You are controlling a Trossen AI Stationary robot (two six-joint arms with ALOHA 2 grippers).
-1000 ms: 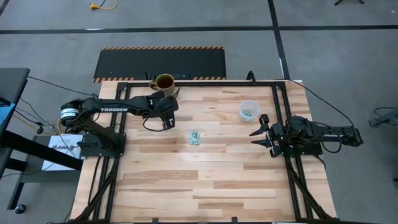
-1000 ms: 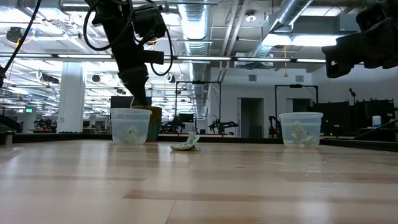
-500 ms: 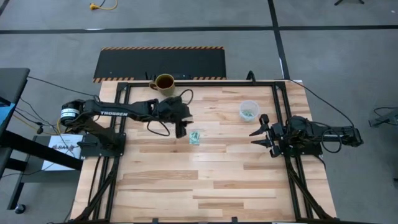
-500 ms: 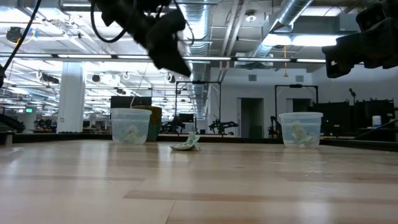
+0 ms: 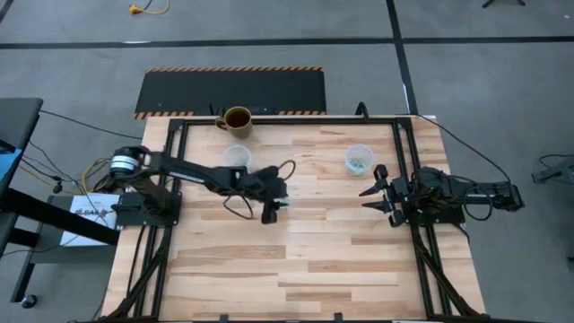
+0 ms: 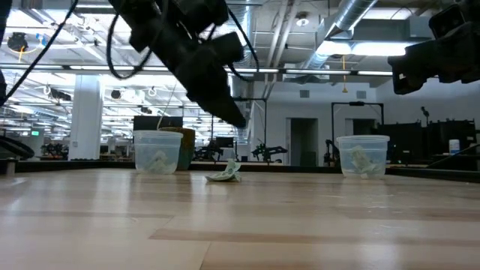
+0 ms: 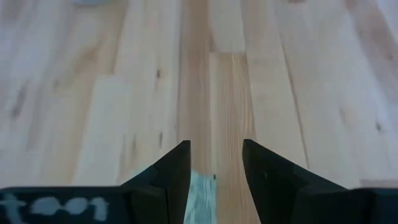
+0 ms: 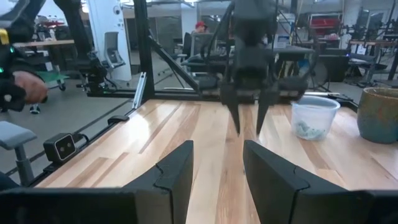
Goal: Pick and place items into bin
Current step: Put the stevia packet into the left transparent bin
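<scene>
Wooden planks of your table [image 5: 296, 260] sit before a bright workshop. Your left gripper [image 7: 214, 163] hangs spread over a green wrapped candy [image 6: 224, 174]; the right gripper [image 5: 369, 194] waits parted.

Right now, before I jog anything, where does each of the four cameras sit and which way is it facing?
High view: overhead, straight down on the table; shows both arms, left gripper over the wrapped piece, right gripper waiting at the table's right edge.
Low view: table height, level across the wood into the room; left gripper above the wrapped piece.
Left wrist view: looks down past its open fingers at the piece.
Right wrist view: looks across the table past its fingers at the left gripper.
Shared: both cups show in high and low views.
</scene>
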